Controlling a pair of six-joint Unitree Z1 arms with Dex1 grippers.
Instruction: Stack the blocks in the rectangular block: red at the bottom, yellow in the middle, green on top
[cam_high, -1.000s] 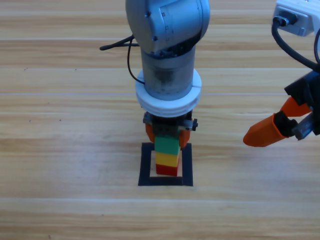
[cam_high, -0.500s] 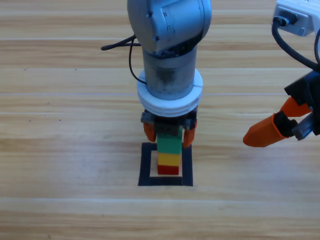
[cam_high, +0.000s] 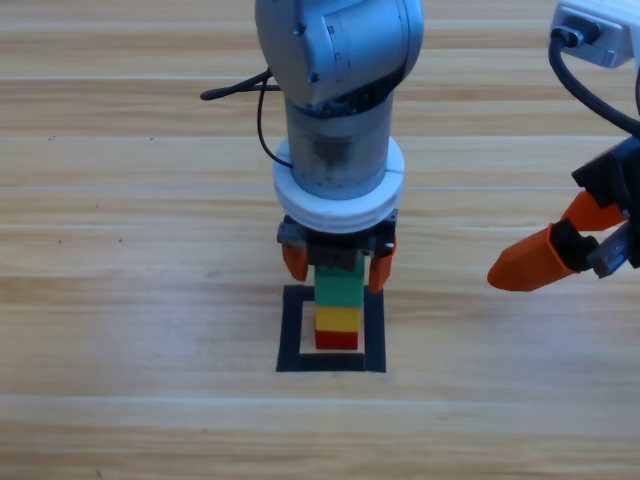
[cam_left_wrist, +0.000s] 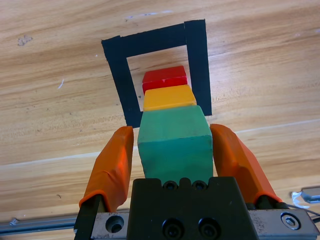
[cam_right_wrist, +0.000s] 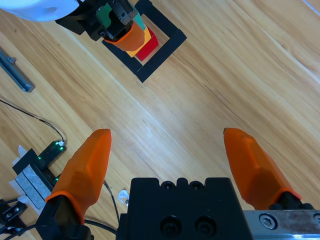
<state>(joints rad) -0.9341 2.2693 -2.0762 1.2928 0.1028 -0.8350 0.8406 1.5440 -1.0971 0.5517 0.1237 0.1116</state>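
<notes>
A stack of 3 cubes is standing inside the tape square (cam_high: 291, 332) on the table (cam_high: 120, 300). The red cube (cam_high: 336, 340) is sitting at the bottom, the yellow cube (cam_high: 338, 319) is resting on it, and the green cube (cam_high: 338, 287) is lying on top.

The left gripper (cam_high: 337, 262) is being held right above the stack, pointing down. Its jaws are parted, with 1 orange jaw on each side of the green cube. In the left wrist view a thin gap is being shown between each jaw and the green cube (cam_left_wrist: 173, 145), so the cube is not being squeezed. The gripper (cam_left_wrist: 173, 150) and its big grey arm are reaching about to the far edge of the square in the high view, and the middle of the back edge of the tape is being hidden by the green cube. Most of the green cube's top is also being hidden there.

In the left wrist view only small parts of the red (cam_left_wrist: 165, 79) and yellow (cam_left_wrist: 168, 97) cubes are being seen past the green one.

The right gripper (cam_high: 560, 250) is waiting at the right edge, well apart from the stack. It is partly cut off by the picture's edge. In the right wrist view its jaws are being held wide open over bare wood, with nothing between them (cam_right_wrist: 170, 150).
</notes>
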